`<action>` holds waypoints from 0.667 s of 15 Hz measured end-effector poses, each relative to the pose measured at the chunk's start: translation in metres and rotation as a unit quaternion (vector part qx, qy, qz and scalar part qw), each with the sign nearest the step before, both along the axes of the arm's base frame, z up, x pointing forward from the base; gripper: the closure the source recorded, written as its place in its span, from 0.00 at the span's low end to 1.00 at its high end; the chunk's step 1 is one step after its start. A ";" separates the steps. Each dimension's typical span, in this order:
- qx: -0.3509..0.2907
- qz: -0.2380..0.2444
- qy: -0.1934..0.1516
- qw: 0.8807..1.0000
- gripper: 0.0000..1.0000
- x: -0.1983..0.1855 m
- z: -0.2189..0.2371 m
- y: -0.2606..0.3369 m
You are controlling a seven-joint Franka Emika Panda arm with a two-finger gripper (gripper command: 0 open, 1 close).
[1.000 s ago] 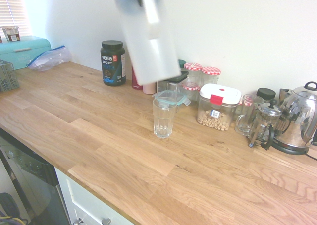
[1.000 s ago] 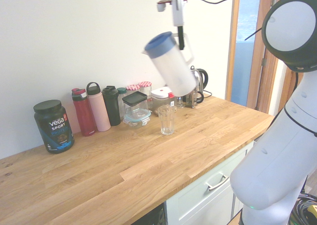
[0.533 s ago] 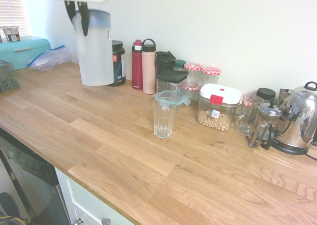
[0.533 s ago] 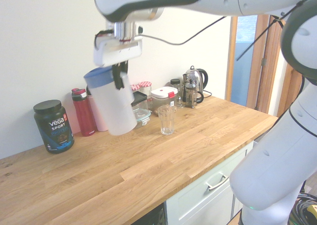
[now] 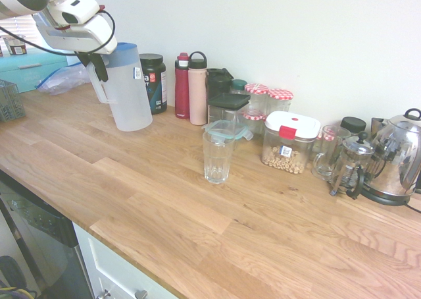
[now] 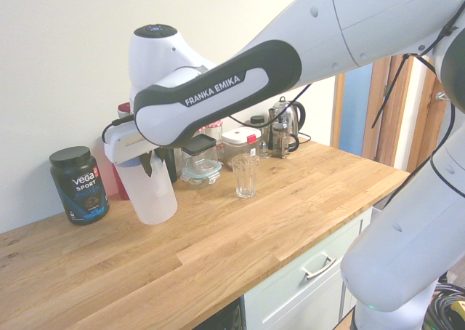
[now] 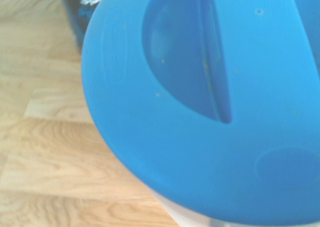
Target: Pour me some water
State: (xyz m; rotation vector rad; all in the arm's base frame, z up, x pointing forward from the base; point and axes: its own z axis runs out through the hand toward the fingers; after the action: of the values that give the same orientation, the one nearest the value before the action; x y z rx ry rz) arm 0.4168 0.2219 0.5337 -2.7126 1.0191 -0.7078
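- Firmly, my jaws (image 5: 102, 74) are clamped on the handle of the pitcher (image 5: 128, 91), which leans slightly; whether its base touches the counter (image 5: 164, 200) I cannot tell.
- Close below my jaws, the pitcher's blue lid (image 7: 200, 167) fills most of my wrist view.
- Just past the pitcher, near my jaws, stands the black tub (image 6: 78, 192).
- Beyond that come the red bottle (image 5: 182, 91) and pink bottle (image 5: 197, 95).
- Well apart from my jaws, the glass (image 5: 217, 155) stands upright on the counter.
- Farther from me are the cereal container (image 5: 288, 146), French press (image 5: 352, 164) and, farthest, the kettle (image 5: 395, 157).
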 end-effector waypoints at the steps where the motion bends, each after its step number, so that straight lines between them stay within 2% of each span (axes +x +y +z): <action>1: 0.012 -0.007 0.008 1.000 1.00 0.003 -0.004 -0.001; 4: 0.053 -0.007 0.037 0.998 1.00 0.010 -0.009 0.002; 10: 0.048 0.010 0.046 0.998 1.00 0.019 -0.020 0.014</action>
State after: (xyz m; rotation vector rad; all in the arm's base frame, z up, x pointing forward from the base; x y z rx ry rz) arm 0.4359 0.2356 0.5134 -2.6893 1.0161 -0.5211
